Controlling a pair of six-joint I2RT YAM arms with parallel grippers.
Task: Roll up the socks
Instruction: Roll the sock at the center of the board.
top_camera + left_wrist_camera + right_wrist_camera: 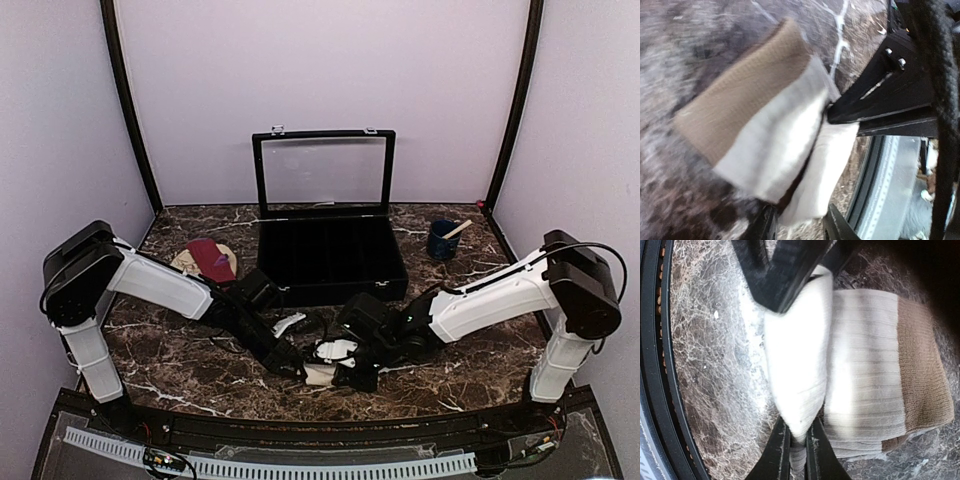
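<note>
Socks lie well apart on the marble table [470, 330]: the cream sock [322, 375] sits near the front edge, between the two arms, and the maroon sock [207, 255] rests far off to the left on a tan mat [183, 262]. From the left wrist, the cream sock [760, 135] is seen folded over on itself, its brown band [740, 95] on the upper layer and the pale ribbed part beneath and beside it. From the right wrist, the same sock [865, 370] lies flat with the brown band [922, 380] at the far end, and one pale fold is pulled up into a ridge.

The right gripper [797, 440] has its fingers drawn narrow, with the lower end of that ridge pinched between them, so it holds the cream sock. The left wrist view shows it as a black wedge [840, 112] biting the edge of the pale fabric. The left gripper [797, 222] has its fingers spread, the pale end of the sock lying between them without being squeezed. In the top view the left gripper [295, 365] and the right gripper [355, 378] meet over the sock from either side.

Behind them stands a black case [330, 262] with its glass lid raised, and a blue cup [442, 241] with a stick in it sits to the right of the case
</note>
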